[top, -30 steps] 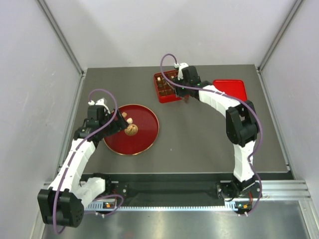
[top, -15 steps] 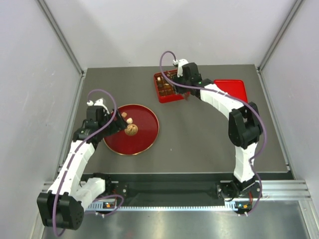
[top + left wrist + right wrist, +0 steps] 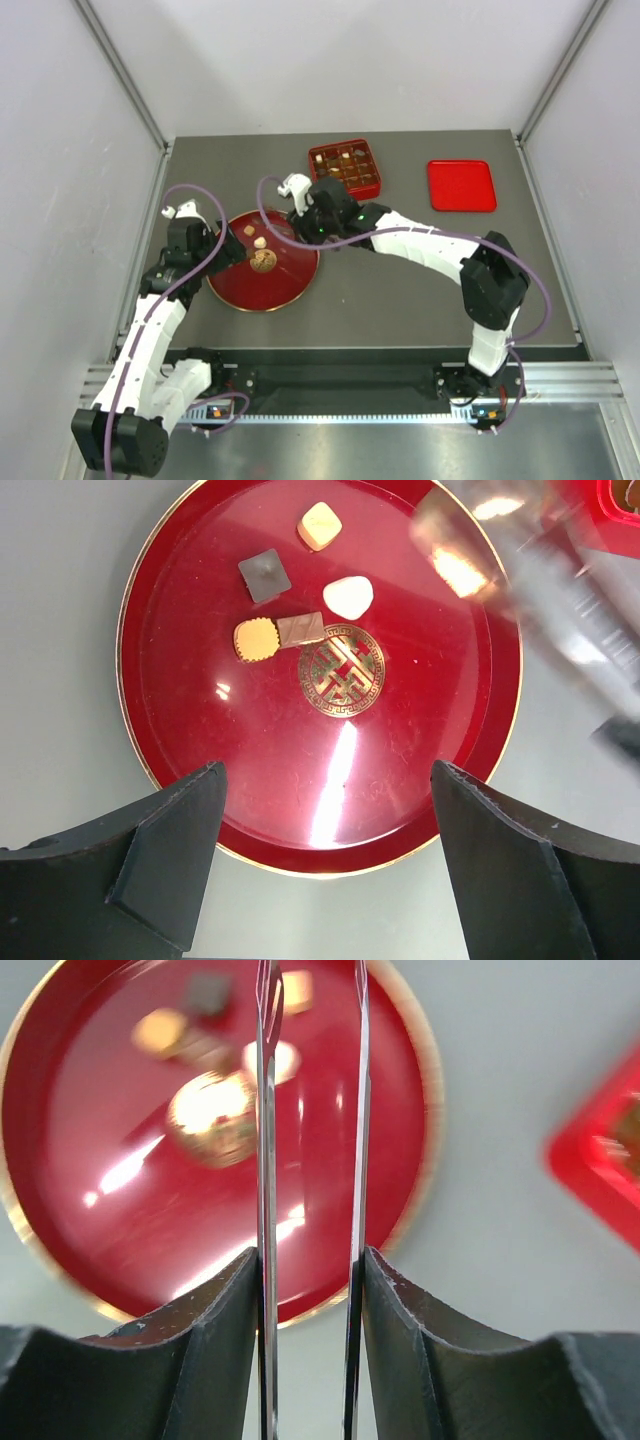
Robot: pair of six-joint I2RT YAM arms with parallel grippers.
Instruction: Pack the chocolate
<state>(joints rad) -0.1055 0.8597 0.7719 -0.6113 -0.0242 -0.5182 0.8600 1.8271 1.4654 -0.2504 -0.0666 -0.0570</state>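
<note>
Five loose chocolate pieces (image 3: 348, 597) lie in the upper left part of the round red plate (image 3: 420, 740), just above its gold emblem (image 3: 342, 668). More sit in the compartmented red box (image 3: 378, 172) at the top centre of the desk (image 3: 420, 290). The left end effector (image 3: 327, 790) hangs spread wide over the plate's left edge. The right end effector (image 3: 310, 1265) pinches thin metal tweezers (image 3: 266, 1110), blades parallel and apart, above the plate.
</note>
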